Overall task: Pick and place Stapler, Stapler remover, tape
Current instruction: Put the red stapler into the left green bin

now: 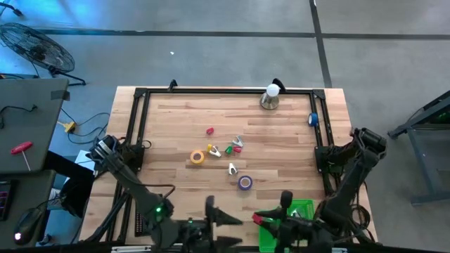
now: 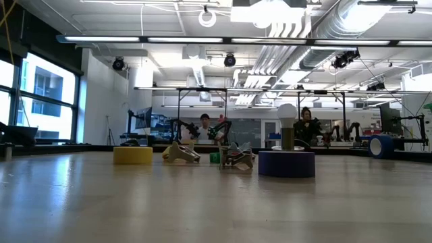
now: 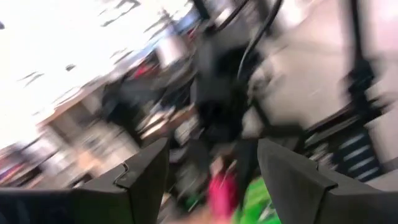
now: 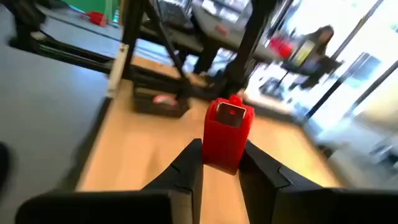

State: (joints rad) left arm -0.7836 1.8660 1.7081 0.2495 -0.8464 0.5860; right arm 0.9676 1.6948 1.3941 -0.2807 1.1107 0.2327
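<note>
At the table's near edge, right side:
Green bin (image 1: pixel 304 209): contents hidden.
Right gripper (image 4: pixel 219 167): clenched on red stapler (image 4: pixel 227 132), above bin.
Left gripper (image 3: pixel 211 177): fingers spread, empty.
Tape: yellow roll (image 1: pixel 197 157), purple roll (image 1: pixel 245 183), mid-table.

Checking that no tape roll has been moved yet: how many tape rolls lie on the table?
3. The yellow-orange roll lies left of the central clutter, the purple roll nearest the grippers, and the blue roll farthest back. None appears hidden, though the clutter could mask something small.
</note>
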